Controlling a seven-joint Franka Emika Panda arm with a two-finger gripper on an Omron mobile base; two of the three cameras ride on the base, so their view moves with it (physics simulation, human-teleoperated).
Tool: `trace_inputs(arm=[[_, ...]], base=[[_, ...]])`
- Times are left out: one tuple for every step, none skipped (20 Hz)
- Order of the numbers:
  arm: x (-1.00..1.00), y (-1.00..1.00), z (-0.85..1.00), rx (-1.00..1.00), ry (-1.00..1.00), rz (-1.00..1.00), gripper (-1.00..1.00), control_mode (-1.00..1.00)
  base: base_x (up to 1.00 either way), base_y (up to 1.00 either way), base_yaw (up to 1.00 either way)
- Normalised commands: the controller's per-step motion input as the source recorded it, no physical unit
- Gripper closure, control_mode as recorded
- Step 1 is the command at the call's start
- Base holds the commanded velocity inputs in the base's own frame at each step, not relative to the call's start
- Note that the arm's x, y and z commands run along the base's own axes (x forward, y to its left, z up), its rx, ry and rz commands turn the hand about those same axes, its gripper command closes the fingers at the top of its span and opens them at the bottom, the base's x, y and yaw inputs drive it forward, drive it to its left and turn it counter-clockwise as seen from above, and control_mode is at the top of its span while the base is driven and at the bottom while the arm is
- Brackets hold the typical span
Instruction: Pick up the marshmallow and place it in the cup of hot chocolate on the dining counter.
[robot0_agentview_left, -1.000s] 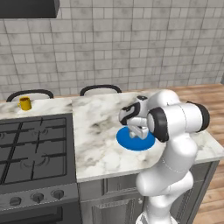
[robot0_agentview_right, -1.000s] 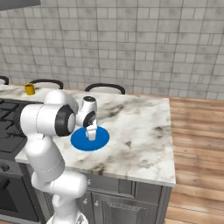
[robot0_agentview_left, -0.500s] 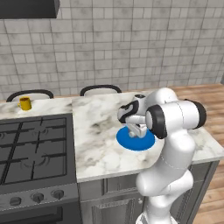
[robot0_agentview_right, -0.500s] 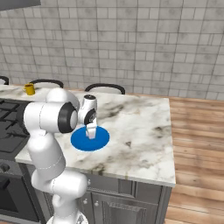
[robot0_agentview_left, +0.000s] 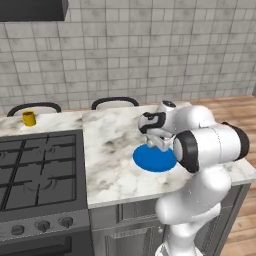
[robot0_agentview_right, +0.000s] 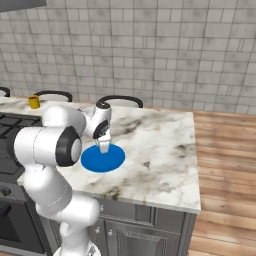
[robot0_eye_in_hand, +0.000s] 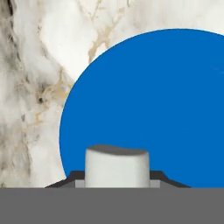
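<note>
Marshmallow (robot0_eye_in_hand: 117, 168) clamped in tool (robot0_eye_in_hand: 117, 180), above plate (robot0_eye_in_hand: 166, 109)

The two base cameras are looking forward and down from behind the arm, left and right, sharing the dining counter (robot0_agentview_left: 115, 150) and blue plate (robot0_agentview_right: 102, 159). The hand camera is hovering close, probably facing straight down.

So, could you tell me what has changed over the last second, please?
The gripper has lifted slightly above the plate, shut on the marshmallow, which the hand view shows between the fingertips with the plate below it. The plate, the mug at the far end of the counter and the base have stayed put.
</note>
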Motion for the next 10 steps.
trace_inputs(arm=[[-0.24, 0.00, 0.64, 0.13, -0.21, 0.00, 1.00, -1.00], [-0.17, 0.00, 0.67, 0.14, -0.15, 0.00, 1.00, -1.00], [-0.26, 0.00, 0.64, 0.17, -0.13, 0.00, 1.00, -1.00], [-0.17, -0.02, 0.61, 0.22, -0.01, 0.00, 1.00, -1.00], [-0.23, -0.01, 0.57, 0.27, 0.00, 0.00, 1.00, -1.00], [-0.22, -0.01, 0.54, 0.30, 0.00, 0.00, 1.00, -1.00], [-0.19, -0.07, 0.53, 0.34, 0.04, 0.00, 1.00, -1.00], [-0.24, -0.05, 0.50, 0.39, 0.07, 0.00, 1.00, -1.00], [-0.27, -0.10, 0.55, 0.42, 0.07, 0.00, 1.00, -1.00], [-0.36, -0.07, 0.55, 0.43, 0.05, 0.00, 1.00, -1.00]], base=[[0.00, 0.00, 0.00], [0.00, 0.00, 0.00], [0.00, 0.00, 0.00], [0.00, 0.00, 0.00], [0.00, 0.00, 0.00], [0.00, 0.00, 0.00], [0.00, 0.00, 0.00], [0.00, 0.00, 0.00], [0.00, 0.00, 0.00], [0.00, 0.00, 0.00]])
